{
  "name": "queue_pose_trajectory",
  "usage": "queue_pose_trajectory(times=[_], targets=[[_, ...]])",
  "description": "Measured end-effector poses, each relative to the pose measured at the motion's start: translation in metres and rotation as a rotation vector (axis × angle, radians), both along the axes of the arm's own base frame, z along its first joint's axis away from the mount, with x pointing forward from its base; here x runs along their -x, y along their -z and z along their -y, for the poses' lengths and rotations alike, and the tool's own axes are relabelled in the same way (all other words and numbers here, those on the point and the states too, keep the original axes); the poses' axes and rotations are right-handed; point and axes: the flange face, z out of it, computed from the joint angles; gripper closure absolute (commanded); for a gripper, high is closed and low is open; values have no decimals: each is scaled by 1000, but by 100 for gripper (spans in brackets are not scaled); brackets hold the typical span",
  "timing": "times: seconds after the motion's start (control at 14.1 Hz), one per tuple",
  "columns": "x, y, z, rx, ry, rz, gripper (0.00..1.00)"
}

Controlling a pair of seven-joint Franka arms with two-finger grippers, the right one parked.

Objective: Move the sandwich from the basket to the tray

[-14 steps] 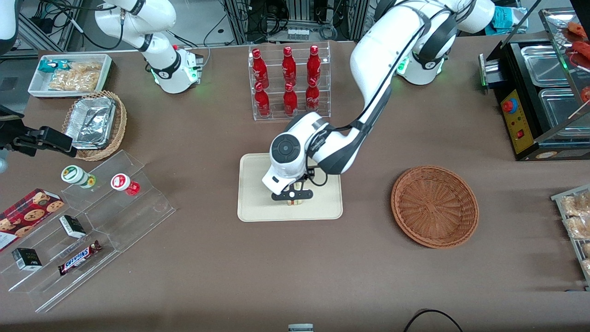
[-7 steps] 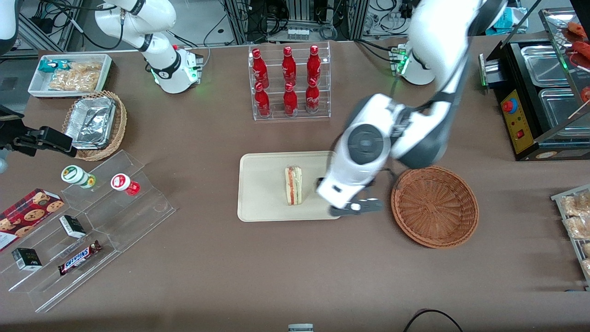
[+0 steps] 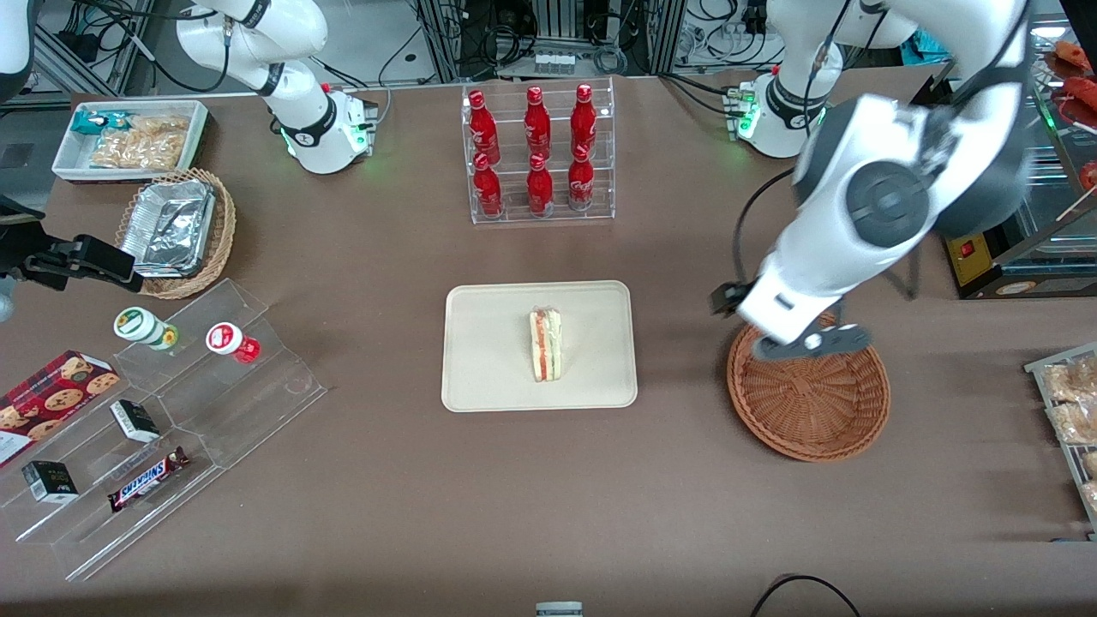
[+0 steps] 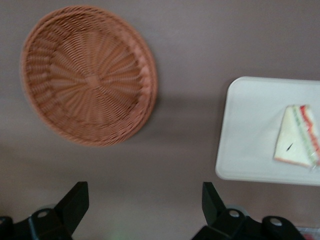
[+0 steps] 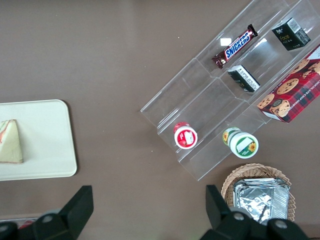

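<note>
Sandwich (image 3: 545,345) lies on the tray (image 3: 488,377), near its middle, striped cut edge facing up. Nothing touches it. The tray sits mid-table, nearer the front camera than the rack of red bottles (image 3: 538,154). Toward the working arm's end, well apart from the tray, sits the basket (image 3: 810,403), nothing in it. The gripper (image 3: 810,343) hangs above the basket's rim, fingers (image 4: 75,202) spread wide and holding nothing.

red bottles (image 3: 537,150) in clear rack, Snickers bar (image 3: 147,478), cookie box (image 3: 47,399)
</note>
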Motion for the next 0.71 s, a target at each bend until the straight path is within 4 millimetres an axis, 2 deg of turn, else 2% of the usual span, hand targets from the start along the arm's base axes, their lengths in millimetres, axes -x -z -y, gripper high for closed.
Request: queue_pose_trajectory(times=[0.14,0.28,0.49,0.71], targets=[[13,-27,-42,1,3,-13,0],[22,-48,-72,1,-10,-17,0],[29,-63,-106,11,12,-28,0],[30,-71,-126,16,7,-17,0]])
